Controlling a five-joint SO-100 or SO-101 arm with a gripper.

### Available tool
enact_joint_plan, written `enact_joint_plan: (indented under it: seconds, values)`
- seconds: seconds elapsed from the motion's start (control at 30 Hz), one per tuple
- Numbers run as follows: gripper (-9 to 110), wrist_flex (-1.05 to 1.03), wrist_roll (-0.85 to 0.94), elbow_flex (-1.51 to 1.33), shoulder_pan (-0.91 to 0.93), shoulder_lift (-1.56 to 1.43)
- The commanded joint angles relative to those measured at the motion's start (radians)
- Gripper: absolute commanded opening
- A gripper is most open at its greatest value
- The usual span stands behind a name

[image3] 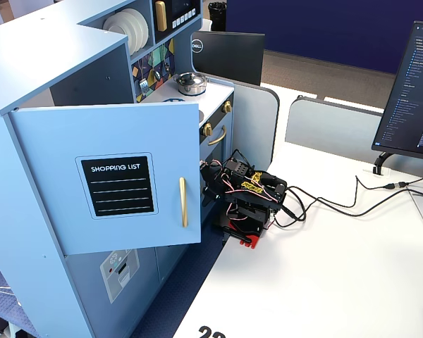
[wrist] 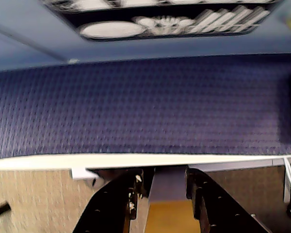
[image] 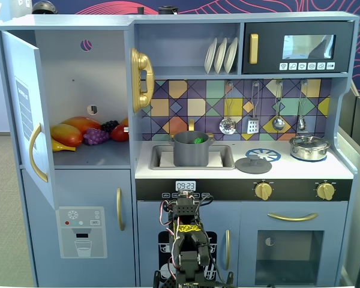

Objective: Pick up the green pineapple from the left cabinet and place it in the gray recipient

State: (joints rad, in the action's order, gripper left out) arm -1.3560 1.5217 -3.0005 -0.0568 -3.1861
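Observation:
The left cabinet [image: 87,78] stands with its door [image: 25,114] swung open; the door also shows in the other fixed view [image3: 106,176]. A small bright green piece, the green pineapple [image: 198,141], shows inside the dark gray pot [image: 191,153], which stands in the sink. My arm [image: 188,237] is folded low in front of the kitchen, far from both; it also shows in the other fixed view [image3: 250,197]. In the wrist view my gripper [wrist: 166,174] has its jaws apart with nothing between them.
A mango [image: 67,134], purple grapes [image: 96,136] and other fruit lie on the cabinet shelf. A pot lid [image: 253,164] and a silver lidded pot [image: 309,147] sit on the counter. A monitor [image3: 412,91] and cables [image3: 338,204] are on the white table.

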Motion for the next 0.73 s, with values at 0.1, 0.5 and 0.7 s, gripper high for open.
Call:
enact_joint_plan:
  seconds: [0.1,0.5,0.7]
  values:
    - [5,-0.173,-0.006,-0.002,0.037,0.008]
    - [5,-0.173,-0.011,-0.002,0.037,0.008]
    - [5,-0.173,-0.011,-0.002,0.037,0.008]
